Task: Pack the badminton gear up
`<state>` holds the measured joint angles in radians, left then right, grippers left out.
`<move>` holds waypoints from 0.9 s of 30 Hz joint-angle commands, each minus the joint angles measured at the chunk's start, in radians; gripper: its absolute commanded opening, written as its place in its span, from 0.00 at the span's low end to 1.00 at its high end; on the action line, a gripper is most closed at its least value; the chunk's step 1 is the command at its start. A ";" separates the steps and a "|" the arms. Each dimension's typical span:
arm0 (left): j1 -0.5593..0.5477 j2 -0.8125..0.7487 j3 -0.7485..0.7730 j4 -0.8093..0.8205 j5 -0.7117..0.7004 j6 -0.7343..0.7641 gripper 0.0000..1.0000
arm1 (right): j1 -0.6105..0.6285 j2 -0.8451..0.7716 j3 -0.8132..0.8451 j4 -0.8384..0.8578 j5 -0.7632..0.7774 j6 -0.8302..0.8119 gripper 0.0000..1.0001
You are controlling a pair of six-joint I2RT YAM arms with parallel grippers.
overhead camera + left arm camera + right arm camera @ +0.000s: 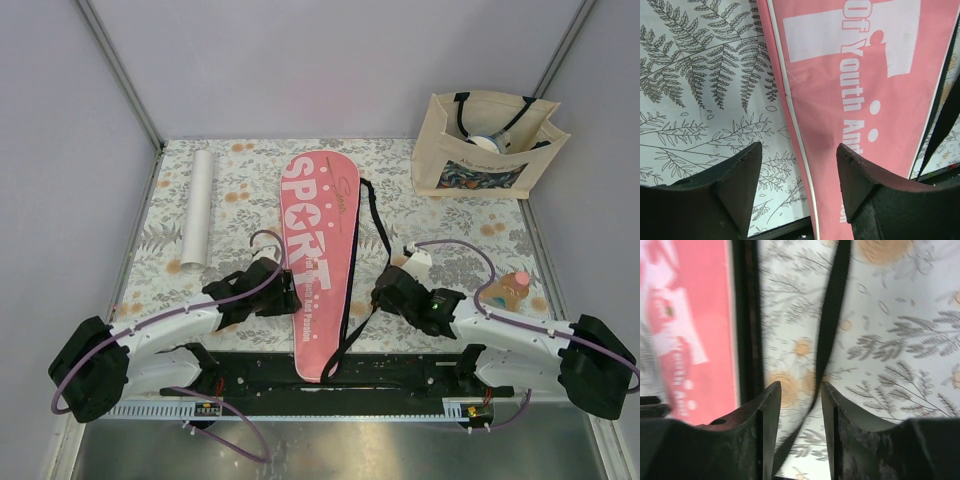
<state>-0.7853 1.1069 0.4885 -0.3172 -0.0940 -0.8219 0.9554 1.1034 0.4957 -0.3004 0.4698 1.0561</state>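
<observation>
A beige tote bag [485,150] stands upright at the far right of the floral-patterned table [240,165], with a small peach-coloured bottle [510,289] nearer, by the right edge.

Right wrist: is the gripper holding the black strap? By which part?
Nothing is clamped. The black strap runs between the right gripper's parted fingers, with the table showing on both sides of it.

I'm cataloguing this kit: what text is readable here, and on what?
"SPORT": large white letters on the cover.
"Of Youth And": smaller white line on the cover, seen by the left wrist camera; the rest is cut off.
Script near the cover's top: too small to read.
Print on the tote: too small to read.
</observation>
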 commanded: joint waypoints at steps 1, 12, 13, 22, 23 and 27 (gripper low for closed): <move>0.006 -0.064 0.021 0.001 -0.029 -0.010 0.64 | -0.003 -0.059 0.066 0.123 0.043 -0.092 0.52; 0.008 -0.139 0.056 -0.036 -0.058 0.020 0.65 | -0.280 0.314 0.088 0.604 -0.391 -0.237 0.68; 0.009 -0.139 0.059 -0.040 -0.061 0.023 0.66 | -0.291 0.349 0.104 0.621 -0.410 -0.232 0.68; 0.014 -0.079 0.024 0.015 -0.030 0.009 0.64 | -0.302 0.585 0.153 0.745 -0.548 -0.127 0.66; 0.014 -0.071 0.022 0.023 -0.027 0.007 0.64 | -0.302 0.602 0.150 0.762 -0.559 -0.114 0.63; 0.014 -0.044 0.030 0.035 -0.015 0.006 0.64 | -0.302 0.638 0.130 0.871 -0.596 -0.094 0.35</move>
<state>-0.7773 1.0454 0.5041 -0.3386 -0.1188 -0.8127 0.6540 1.7016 0.6395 0.4656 -0.0517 0.9264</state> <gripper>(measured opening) 0.645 0.484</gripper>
